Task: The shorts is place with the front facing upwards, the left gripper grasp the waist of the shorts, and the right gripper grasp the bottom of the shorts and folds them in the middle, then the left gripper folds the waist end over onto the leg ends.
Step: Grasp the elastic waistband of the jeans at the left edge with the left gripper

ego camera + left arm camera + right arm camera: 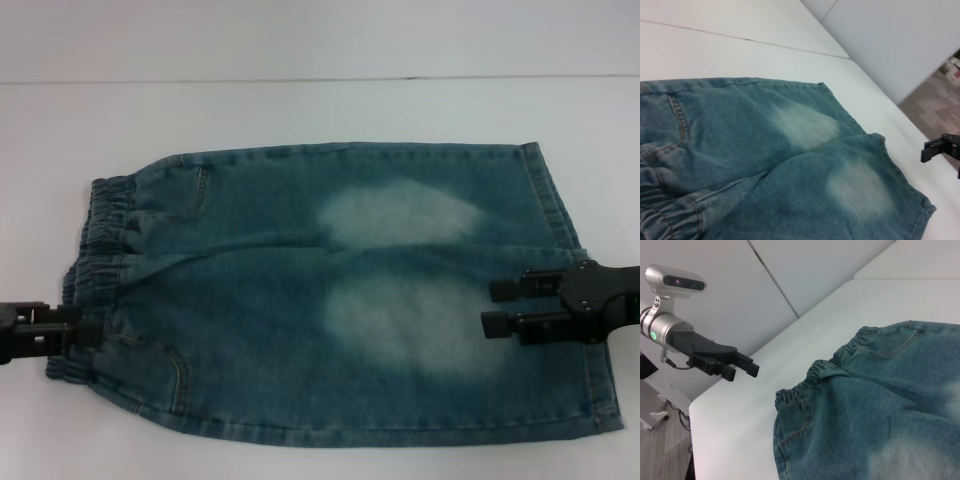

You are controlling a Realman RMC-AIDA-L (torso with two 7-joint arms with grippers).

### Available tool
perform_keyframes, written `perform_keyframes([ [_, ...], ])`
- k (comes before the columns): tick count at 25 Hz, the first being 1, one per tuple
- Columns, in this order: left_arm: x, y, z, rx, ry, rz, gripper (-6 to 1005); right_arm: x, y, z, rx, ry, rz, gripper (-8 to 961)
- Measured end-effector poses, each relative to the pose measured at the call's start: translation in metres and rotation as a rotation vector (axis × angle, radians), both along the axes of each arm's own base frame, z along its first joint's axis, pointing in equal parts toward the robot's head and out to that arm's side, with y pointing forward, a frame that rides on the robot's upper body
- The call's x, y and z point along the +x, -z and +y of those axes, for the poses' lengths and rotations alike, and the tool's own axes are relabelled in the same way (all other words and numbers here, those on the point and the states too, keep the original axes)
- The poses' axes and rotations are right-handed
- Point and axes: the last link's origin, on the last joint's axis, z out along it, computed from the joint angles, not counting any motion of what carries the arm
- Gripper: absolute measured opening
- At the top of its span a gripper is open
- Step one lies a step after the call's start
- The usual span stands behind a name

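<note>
A pair of faded blue denim shorts (330,290) lies spread flat on the white table (300,105), front side up, filling most of the middle of the head view. Its gathered elastic waistband (95,265) sits at 9 o'clock and the stitched leg hems (575,290) at 3 o'clock (two pale worn patches mark the legs).

The left black tool (95,333) comes in from about 8 o'clock, its tip right at the waistband's nearer corner in the head view. The right wrist view, though, shows it above the table edge and apart from the cloth, its fingers (742,365) partly open with nothing between them.

The right black tool (490,307) hovers over the nearer leg at roughly 4 o'clock, pointing toward the waistband. Its two fingers (515,287) stand spread apart, one beyond the other, and hold nothing; they do not touch the denim.
</note>
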Motion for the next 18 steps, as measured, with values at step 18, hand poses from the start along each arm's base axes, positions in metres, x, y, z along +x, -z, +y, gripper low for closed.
perform_keyframes([
  [18, -0.0094, -0.0057, 0.0035, 0.002, -0.066, 0.077, 602, -0.0075, -0.0029, 0.0097, -0.01, -0.007, -0.014, 758],
])
